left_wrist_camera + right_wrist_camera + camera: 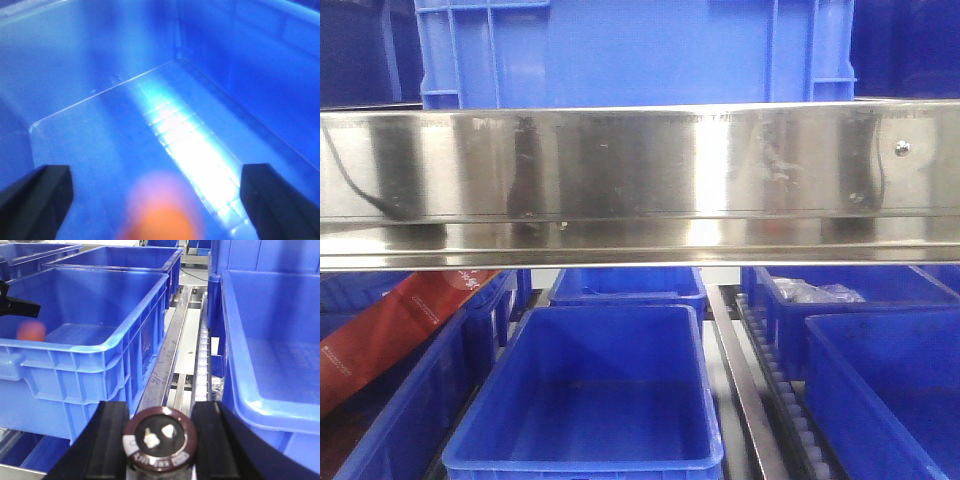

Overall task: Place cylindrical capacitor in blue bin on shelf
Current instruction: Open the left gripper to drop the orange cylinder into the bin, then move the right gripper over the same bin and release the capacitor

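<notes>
The cylindrical capacitor [160, 440] appears only in the right wrist view. The right gripper [160, 412] pinches it between two black fingers [112, 440], one on each side of the body. The part is seen end-on: a round, dark reddish-brown face with two pale terminals and pale print along its lower edge. It hangs above the steel rail [167, 360], between the left-hand tub [115, 347] and the right-hand tub [270, 405], and is in neither.

The left wrist view looks down into a blue tub. The left gripper [156, 177] has its fingers [37, 195] spread wide. A blurred orange object [160, 222] sits low between them; whether it touches them cannot be told.

Only the front view shows the shelf [640, 170]. The plain blue bin [582, 310] stands below the shelf's front rail. A ribbed blue crate [630, 50] stands above the rail, and a red packet [390, 330] lies at the left.
</notes>
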### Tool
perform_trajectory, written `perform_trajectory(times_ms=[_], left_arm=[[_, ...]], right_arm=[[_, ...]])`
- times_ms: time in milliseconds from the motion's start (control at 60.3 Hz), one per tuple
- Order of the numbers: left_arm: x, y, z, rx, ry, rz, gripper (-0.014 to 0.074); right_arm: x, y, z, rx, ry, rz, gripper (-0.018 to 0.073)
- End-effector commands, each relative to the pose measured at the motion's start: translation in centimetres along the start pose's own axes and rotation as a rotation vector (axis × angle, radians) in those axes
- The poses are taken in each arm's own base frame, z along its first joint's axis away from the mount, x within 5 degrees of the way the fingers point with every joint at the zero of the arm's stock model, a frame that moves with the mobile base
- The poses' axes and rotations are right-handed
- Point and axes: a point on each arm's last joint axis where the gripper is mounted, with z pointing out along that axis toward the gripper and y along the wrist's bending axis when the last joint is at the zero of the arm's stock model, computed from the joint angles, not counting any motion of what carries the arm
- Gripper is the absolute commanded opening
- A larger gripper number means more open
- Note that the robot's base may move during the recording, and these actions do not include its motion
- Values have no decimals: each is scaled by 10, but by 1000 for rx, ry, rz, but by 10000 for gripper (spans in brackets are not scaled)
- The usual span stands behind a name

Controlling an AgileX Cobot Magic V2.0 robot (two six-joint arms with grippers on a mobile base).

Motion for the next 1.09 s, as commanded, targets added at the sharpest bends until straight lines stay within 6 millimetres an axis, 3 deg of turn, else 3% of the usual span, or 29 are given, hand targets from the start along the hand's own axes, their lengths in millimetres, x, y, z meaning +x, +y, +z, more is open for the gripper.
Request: perform_trajectory(times_ms=[0, 133, 298, 447, 762, 1077], left_arm=[[-8, 0, -20, 6, -22, -5, 498], [-14, 2, -48, 4, -25, -7, 338], [-22, 6, -101, -11, -30, -7, 63], [-18, 10, -142, -17, 10, -11, -113], [16, 13, -216, -40, -54, -43, -111], [105, 30, -270, -164, -107, -190, -111]], right_arm=[[-5, 0, -1, 0, -46, -3, -63], [-5, 0, -1, 0, -46, -3, -63], [-5, 0, -1, 0, -46, -3, -63], [-4, 0, -1, 0, -37, -3, -63], [-4, 0, -1, 0, -37, -3, -63], [-4, 0, 1, 0, -26, -2, -63]])
